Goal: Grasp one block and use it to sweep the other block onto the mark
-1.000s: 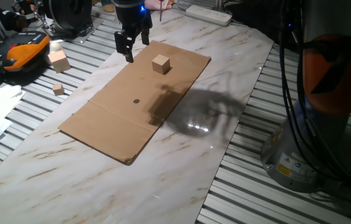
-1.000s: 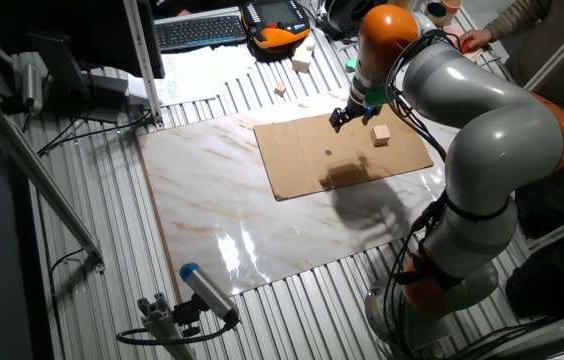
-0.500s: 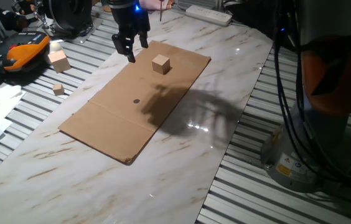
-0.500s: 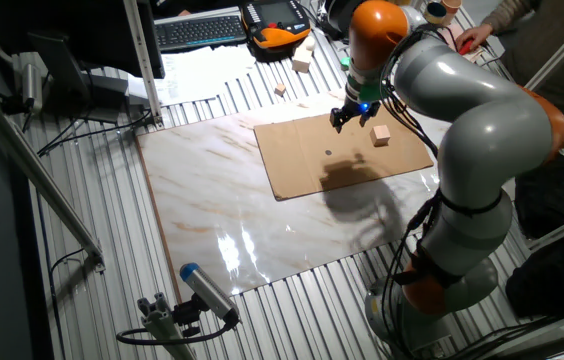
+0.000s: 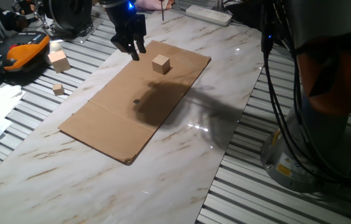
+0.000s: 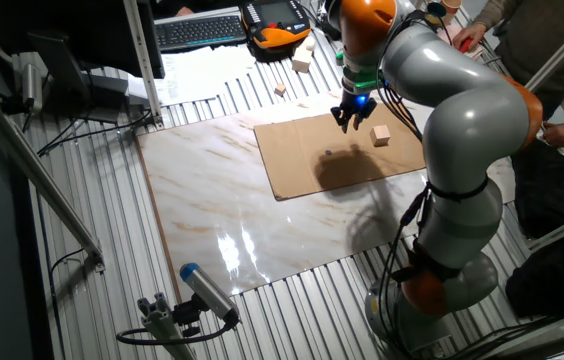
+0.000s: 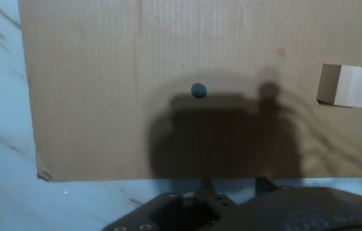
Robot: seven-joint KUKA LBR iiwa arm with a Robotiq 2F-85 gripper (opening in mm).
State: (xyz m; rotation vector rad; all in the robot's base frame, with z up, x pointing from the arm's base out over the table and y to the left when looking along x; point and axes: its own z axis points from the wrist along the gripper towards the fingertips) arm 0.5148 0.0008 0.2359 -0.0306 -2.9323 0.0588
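Landmark for all positions: the cardboard sheet (image 5: 101, 118), flat on the marble table (image 5: 182, 162).

The mark (image 5: 136, 101) is a small dark dot near the middle of the cardboard; it also shows in the hand view (image 7: 198, 90), at the edge of the arm's shadow. One wooden block (image 5: 160, 63) sits on the cardboard near its far end, well apart from the mark. Two more blocks lie off the cardboard on the slatted surface: a larger one (image 5: 58, 61) and a small one (image 5: 58, 89).

The gripper (image 5: 132, 50) hangs above the middle part of the cardboard, beside the block on the sheet but apart from it. From the fixed views the fingers appear close together with nothing between them; they are small and dark there, and the hand view shows only the gripper body at the bottom edge, but the jaws stand open, though I cannot tell how far. It holds nothing that I can see.

Step in hand, by my judgement: the first one, getting a block to sweep with. No block is grasped and nothing has been pushed to the mark.

The next move is to close the empty fingers in the air, where they are. The block on the cardboard is the likely one to be swept.
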